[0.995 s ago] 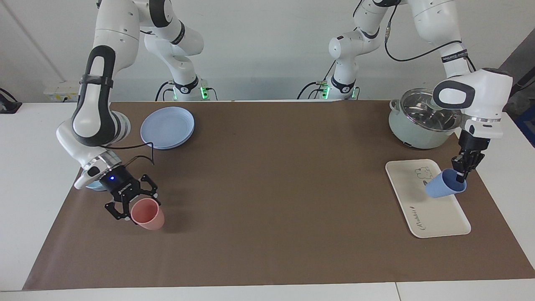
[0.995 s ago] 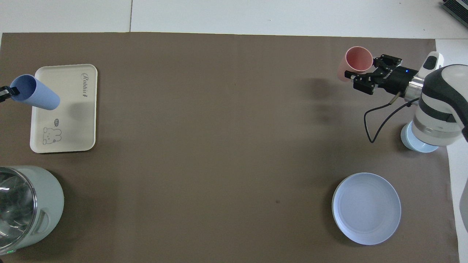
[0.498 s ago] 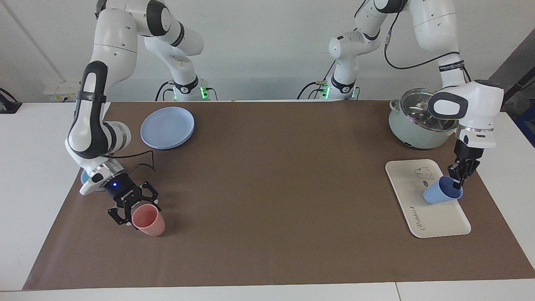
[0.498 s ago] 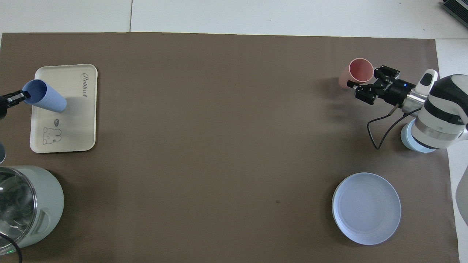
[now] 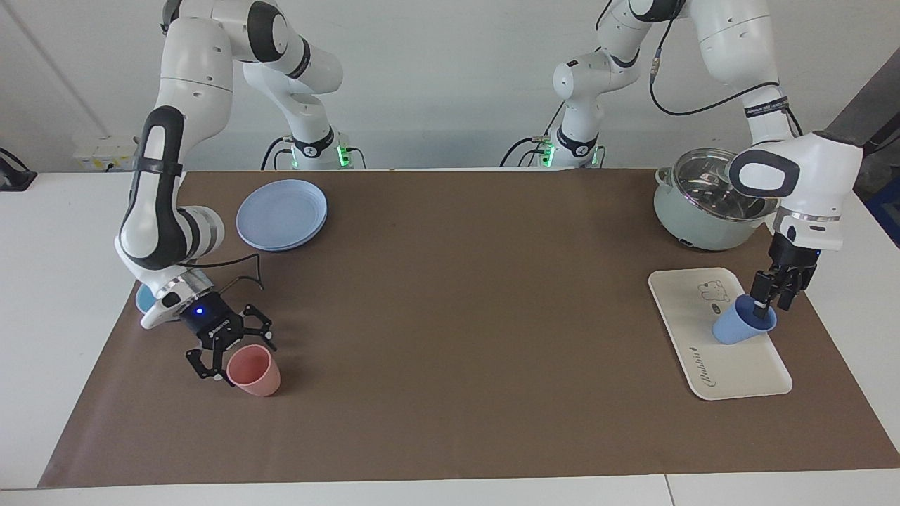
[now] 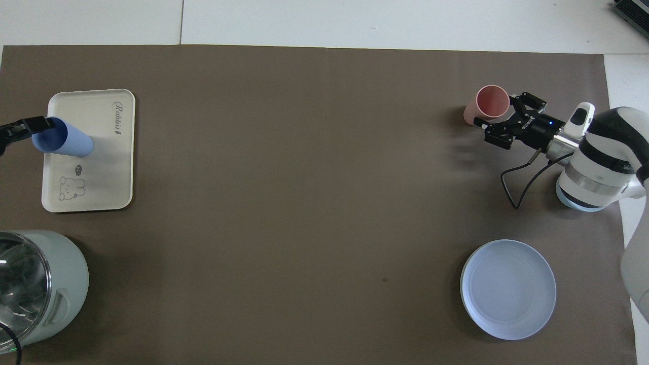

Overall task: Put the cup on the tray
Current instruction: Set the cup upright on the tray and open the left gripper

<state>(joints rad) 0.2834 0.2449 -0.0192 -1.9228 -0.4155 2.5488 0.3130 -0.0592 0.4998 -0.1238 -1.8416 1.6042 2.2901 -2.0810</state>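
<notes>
The cup is sitting on the tray, at the tray's edge toward the left arm's end of the table. It is standing square rather than leaning. Its base is resting on the tray and its long axis is upright, so the mouth is pointing straight up, with the left tool just above it.

That tool is opening at the rim to let go. Its fingers are looking parted, one inside the mouth and one outside the wall. I cannot tell whether either is touching the rim. Judging from this, the placing is nearly finished, and a straight lift should be clearing the rim without dragging the cup over.

The right tool is sitting against a pink cup at the right arm's end. It is open.
</notes>
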